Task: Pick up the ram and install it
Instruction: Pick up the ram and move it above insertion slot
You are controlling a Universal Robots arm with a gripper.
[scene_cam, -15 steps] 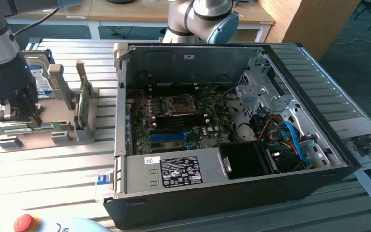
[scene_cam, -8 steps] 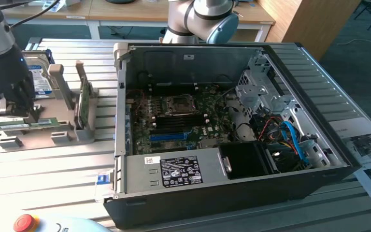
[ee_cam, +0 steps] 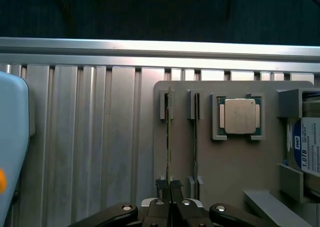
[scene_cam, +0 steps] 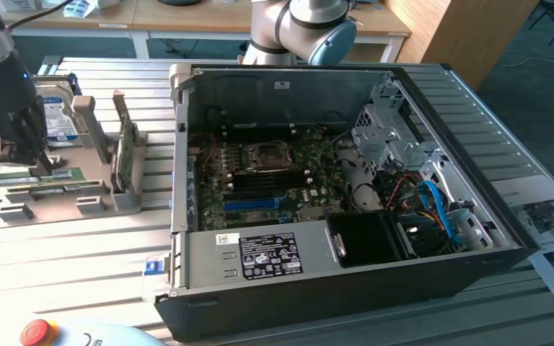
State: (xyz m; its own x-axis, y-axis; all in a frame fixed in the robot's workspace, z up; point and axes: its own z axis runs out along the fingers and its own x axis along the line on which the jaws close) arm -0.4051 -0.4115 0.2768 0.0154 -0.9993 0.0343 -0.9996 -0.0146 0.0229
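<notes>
The ram (ee_cam: 168,137) is a thin green stick seen edge-on, held above the outer slot of the grey holder (ee_cam: 235,167). My gripper (ee_cam: 170,186) is shut on the ram near its middle, its dark fingertips (ee_cam: 162,186) pinching the edge. In the exterior view the gripper (scene_cam: 24,167) hangs over the holder (scene_cam: 113,198) at that view's left, on the green ram (scene_cam: 29,178). A second green stick (ee_cam: 195,137) stands in the neighbouring slot, untouched.
On the holder also sit a processor chip (ee_cam: 241,116) and a silver hard drive with a blue label (ee_cam: 310,149). An open computer case (scene_cam: 354,281) stands at the exterior view's right, its motherboard (scene_cam: 257,180) with blue slots (scene_cam: 253,204) exposed. A red stop button (scene_cam: 38,331) sits near the front.
</notes>
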